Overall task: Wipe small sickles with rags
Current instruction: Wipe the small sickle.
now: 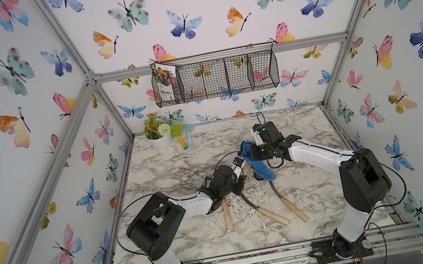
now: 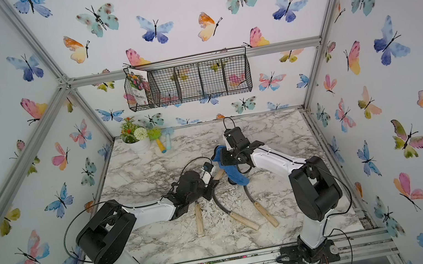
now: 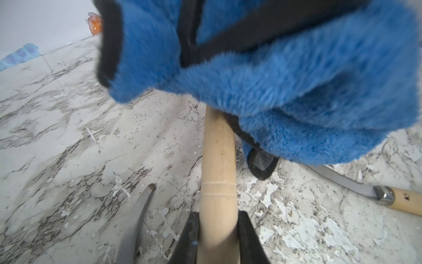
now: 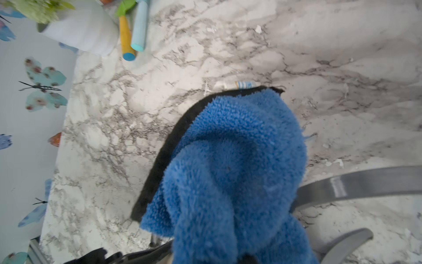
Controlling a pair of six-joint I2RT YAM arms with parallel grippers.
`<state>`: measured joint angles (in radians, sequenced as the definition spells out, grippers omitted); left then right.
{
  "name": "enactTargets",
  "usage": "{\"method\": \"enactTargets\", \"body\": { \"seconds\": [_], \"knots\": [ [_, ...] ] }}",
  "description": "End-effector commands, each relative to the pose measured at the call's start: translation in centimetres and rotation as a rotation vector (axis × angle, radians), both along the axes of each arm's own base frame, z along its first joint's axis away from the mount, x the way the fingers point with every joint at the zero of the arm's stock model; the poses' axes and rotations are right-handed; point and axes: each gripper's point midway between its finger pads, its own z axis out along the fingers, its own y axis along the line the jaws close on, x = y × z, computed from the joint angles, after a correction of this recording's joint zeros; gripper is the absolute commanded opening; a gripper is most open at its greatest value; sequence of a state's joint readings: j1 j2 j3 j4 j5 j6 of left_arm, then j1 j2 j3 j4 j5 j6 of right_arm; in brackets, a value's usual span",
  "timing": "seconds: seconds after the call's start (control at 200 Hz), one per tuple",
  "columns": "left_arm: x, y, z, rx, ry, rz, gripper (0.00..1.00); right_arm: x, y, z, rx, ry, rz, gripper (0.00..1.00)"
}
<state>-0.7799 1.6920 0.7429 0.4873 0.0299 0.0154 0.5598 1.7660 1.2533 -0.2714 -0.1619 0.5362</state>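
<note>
Over the middle of the table (image 1: 181, 166), in both top views, the right jaws are shut on the blue rag (image 1: 261, 166), which drapes over a sickle (image 1: 246, 168) held by the left jaws; three more sickles (image 1: 272, 215) lie loose on the table nearer the arm bases; the rag's (image 2: 236, 176) hanging end sits close to their blades, so a broad stroke could, I judge, drag one out of place.

From the left wrist, the jaws are clamped on the held sickle's pale handle (image 3: 218, 182), with the rag (image 3: 296, 91) bunched over its far end; the handle is round and smooth (little to stop it turning), so wiping pressure might twist it in the grip; a loose blade tip (image 3: 139, 217) lies just beside the jaws and could be knocked.

From the right wrist, the rag (image 4: 239, 171) hides the jaws; a grey blade (image 4: 365, 182) runs out beneath it; the fluffy pile could snag on that edge and pull free.
</note>
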Motion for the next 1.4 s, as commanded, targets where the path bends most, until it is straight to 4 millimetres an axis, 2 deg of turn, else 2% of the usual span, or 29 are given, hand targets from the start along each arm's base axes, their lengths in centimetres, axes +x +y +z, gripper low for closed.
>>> {"method": "enactTargets", "body": {
  "seconds": [0.0,0.115,0.3,0.501,0.601,0.806,0.921,1.061,1.246,1.321,1.396],
  "knots": [
    [-0.3,-0.4,3.0,-0.084,-0.075,-0.029,0.00,0.4,-0.4,-0.2,-0.010,-0.024,-0.014,0.02],
    [-0.9,-0.6,3.9,-0.117,-0.089,-0.059,0.00,0.3,-0.2,-0.4,0.011,-0.035,-0.008,0.02],
    [-2.2,-0.6,5.1,-0.173,-0.118,-0.109,0.00,0.1,0.7,-2.6,0.017,0.040,0.016,0.02],
    [-3.4,0.0,7.9,-0.258,-0.185,-0.139,0.00,0.0,0.8,-1.7,0.034,0.017,0.018,0.02],
    [-3.2,0.8,8.8,-0.270,-0.210,-0.104,0.00,-0.2,1.0,-1.1,0.049,0.004,0.022,0.02],
    [-2.4,2.0,8.0,-0.308,-0.175,-0.089,0.00,-1.3,2.1,1.3,0.084,-0.049,0.058,0.02],
    [-1.5,2.9,7.6,-0.339,-0.139,-0.083,0.00,-1.9,3.0,1.4,0.091,-0.057,0.087,0.02],
    [-1.4,3.0,7.4,-0.359,-0.127,-0.105,0.00,-3.2,5.3,1.8,0.098,-0.070,0.171,0.02],
    [-1.6,2.9,7.0,-0.351,-0.125,-0.118,0.00,-6.5,9.2,4.6,0.149,-0.149,0.311,0.02],
    [-1.7,2.8,7.0,-0.348,-0.124,-0.128,0.00,-7.4,10.1,5.5,0.193,-0.170,0.352,0.02],
    [-1.9,2.8,7.1,-0.348,-0.126,-0.137,0.00,-7.4,10.1,5.2,0.203,-0.166,0.349,0.02]
  ]
}}
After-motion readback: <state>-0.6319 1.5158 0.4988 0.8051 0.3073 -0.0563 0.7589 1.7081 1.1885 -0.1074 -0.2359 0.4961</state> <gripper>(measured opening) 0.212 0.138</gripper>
